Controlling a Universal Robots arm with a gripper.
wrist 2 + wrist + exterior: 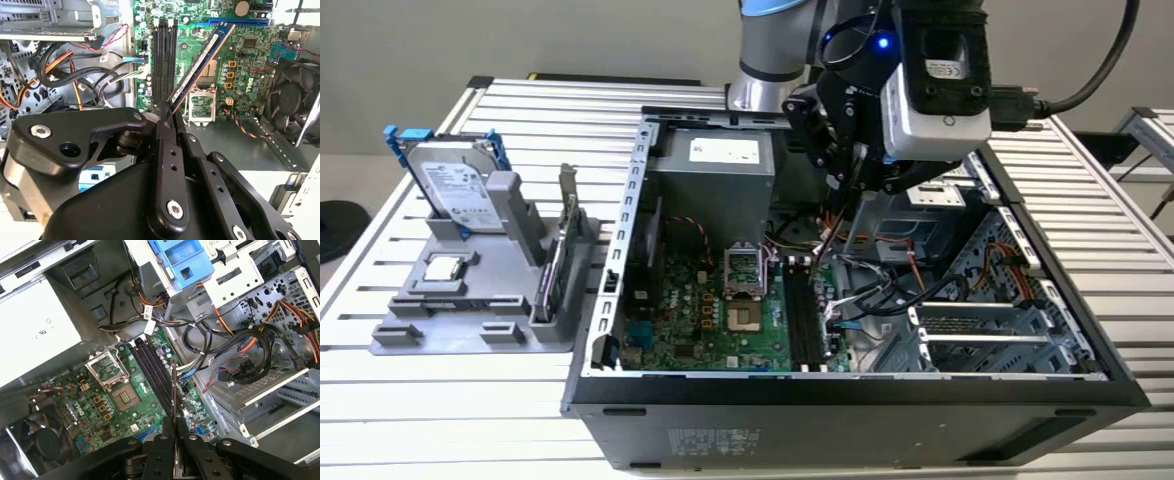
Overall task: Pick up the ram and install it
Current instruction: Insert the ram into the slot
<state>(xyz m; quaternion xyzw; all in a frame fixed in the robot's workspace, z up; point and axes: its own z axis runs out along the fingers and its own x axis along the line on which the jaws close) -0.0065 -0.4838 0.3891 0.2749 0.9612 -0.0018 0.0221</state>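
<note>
My gripper [851, 178] is shut on the ram [834, 235], a long dark-blue stick that hangs down inside the open computer case [854, 385]. In the second wrist view the ram [200, 65] juts out from the gripper [167, 112] at a slant over the green motherboard [250, 65]. In the first wrist view the ram [173, 395] shows edge-on, rising from the gripper [173, 424] above the black memory slots [152, 365]. The slots [803, 320] lie below the stick, with a gap between them and it.
A bare CPU socket [740, 275] sits beside the slots. Bundled cables [887, 290] and drive bays [987, 320] fill the exterior view's right of the case, with the power supply [720, 170] at the back. On the exterior view's left, a grey holder [467, 320] carries a hard drive [454, 185], a CPU chip [444, 268] and a card [560, 260].
</note>
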